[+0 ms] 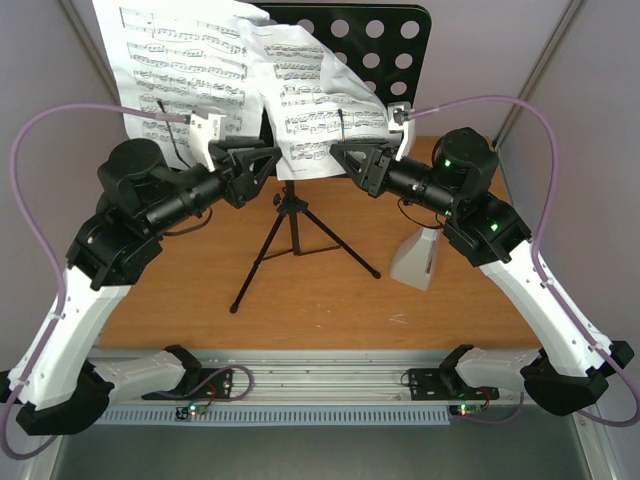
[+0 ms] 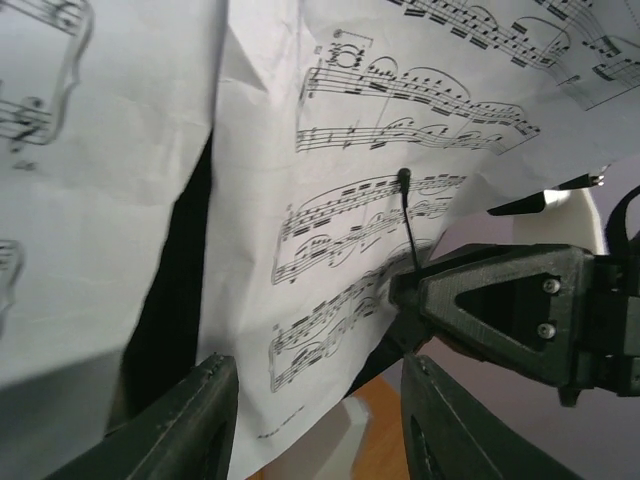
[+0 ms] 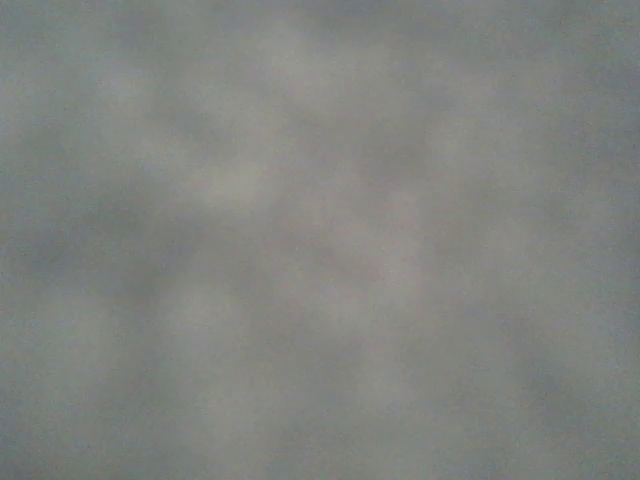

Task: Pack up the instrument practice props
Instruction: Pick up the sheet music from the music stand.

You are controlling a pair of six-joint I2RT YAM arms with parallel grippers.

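Sheet of music (image 2: 400,150) on music stand (image 1: 375,40) is framed by open left pincer (image 2: 318,370); right pincer's state cannot be told.

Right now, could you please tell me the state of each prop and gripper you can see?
music stand: upright on its tripod, sheets on its desk.
right sheet: rumpled, bowing off the desk.
left sheet: fairly flat on the desk.
metronome: upright on the table.
left gripper: open at the right sheet's bottom edge.
right gripper: at that sheet's edge; open or shut unclear.
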